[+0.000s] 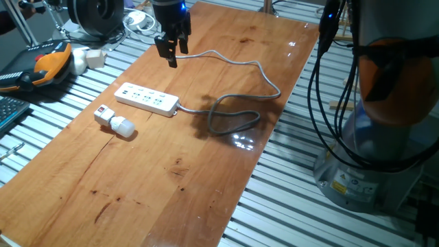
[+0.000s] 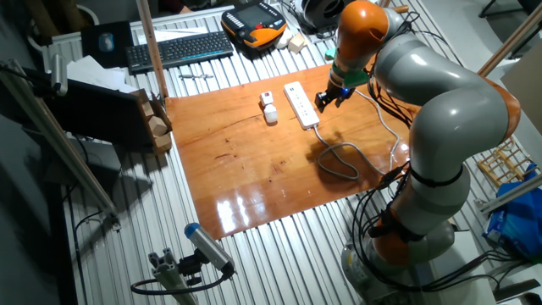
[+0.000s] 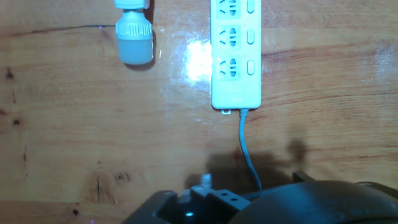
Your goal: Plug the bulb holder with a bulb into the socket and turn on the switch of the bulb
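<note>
The gripper [image 1: 171, 49] is held above the wooden table [image 1: 171, 178], fingers apart and empty; the bulb holder [image 1: 105, 116] with bulb [image 1: 124, 127] is seen beside the power strip [image 1: 147, 99].

No text, brand or number could be read anywhere. The socket [image 3: 236, 53], ahead of the gripper [image 1: 171, 49], carried only small unreadable markings beside its outlets. The bulb holder [image 1: 103, 116], further out past the socket from the gripper, bore a tiny red mark, too small to make out. A label on the robot base [image 1: 345, 184] was blurred.
</note>
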Available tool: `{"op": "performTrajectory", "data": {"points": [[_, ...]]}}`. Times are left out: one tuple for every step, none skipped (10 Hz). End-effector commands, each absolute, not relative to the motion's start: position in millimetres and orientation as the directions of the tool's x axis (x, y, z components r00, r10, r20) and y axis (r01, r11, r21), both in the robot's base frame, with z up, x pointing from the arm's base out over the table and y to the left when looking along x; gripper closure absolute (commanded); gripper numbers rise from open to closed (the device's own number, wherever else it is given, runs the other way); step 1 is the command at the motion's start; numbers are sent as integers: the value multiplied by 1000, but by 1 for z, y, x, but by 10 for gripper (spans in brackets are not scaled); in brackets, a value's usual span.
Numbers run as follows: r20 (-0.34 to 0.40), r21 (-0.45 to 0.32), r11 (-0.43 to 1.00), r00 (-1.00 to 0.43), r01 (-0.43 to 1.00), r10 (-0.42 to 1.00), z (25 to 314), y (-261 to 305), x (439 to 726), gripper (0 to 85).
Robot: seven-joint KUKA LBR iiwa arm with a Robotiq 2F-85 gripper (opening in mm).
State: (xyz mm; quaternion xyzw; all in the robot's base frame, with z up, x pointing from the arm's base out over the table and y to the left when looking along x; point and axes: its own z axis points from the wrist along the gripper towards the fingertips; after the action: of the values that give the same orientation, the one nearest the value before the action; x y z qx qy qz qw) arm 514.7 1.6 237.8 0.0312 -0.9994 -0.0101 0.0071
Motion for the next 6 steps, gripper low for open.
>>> {"op": "performTrajectory", "data": {"points": [[9,19,998,-998,-60,-61,238,2,515,850],[2,17,998,-998,-57,-57,237,3,516,850],[-3,14,998,-998,-56,-56,237,5,517,850],[-7,13,999,-999,-51,-51,234,7,518,850],[-13,13,999,-999,-47,-46,230,9,519,850],[-18,16,999,-999,-40,-40,226,13,520,850]]}}
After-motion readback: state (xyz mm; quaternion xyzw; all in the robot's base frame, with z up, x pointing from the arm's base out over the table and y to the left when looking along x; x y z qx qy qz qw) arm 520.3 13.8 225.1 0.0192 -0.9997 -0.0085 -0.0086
